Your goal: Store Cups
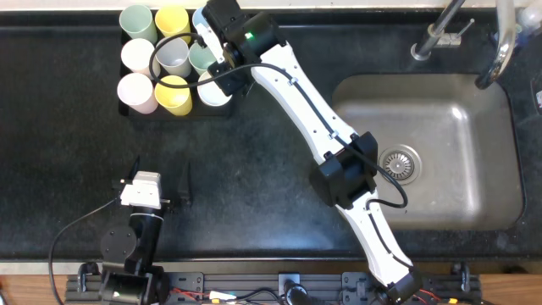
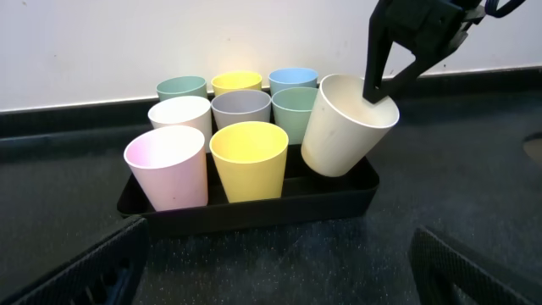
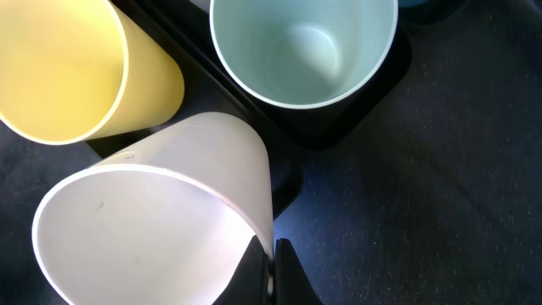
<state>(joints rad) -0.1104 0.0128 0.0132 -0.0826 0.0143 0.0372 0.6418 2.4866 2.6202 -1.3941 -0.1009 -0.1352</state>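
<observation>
— What is the left gripper [image 1: 161, 180] doing?

— It is hovering low over the dark counter [image 1: 68, 144], well short of the tray. Its fingers [image 2: 93, 263] are spreading wide apart, grasping nothing and touching nothing.

— And what is sitting in the tray [image 2: 254, 212]?

— Eight cups are standing upright in it. Down the left side, a back green cup [image 2: 181, 86], a white cup [image 2: 179, 114] and a pink cup [image 2: 168, 165] are lining up. Down the middle are a back yellow cup [image 2: 236, 82], a grey cup [image 2: 241, 106] and a front yellow cup [image 2: 250, 157]. On the right, a blue cup [image 2: 293, 79] is standing at the back with a middle green cup [image 2: 296, 106] in front of it.

— Where is the ninth one?

— The cream cup [image 2: 343, 135] is leaning over the tray's last corner slot, just beside the front yellow cup. Its base is pointing down into the tray and its mouth is tipping outward, away from the others. I cannot tell whether the base is touching the tray floor.

— What is holding it?

— The right gripper [image 2: 383, 87] is pinching its rim. One finger is reaching inside the mouth and the other is pressing on the outer wall, so the jaws are clamping the thin wall between them.

— And farther right?

— The right arm is stretching across the counter beside a steel sink [image 1: 457, 127], and a faucet [image 1: 440, 34] is standing behind it.
</observation>
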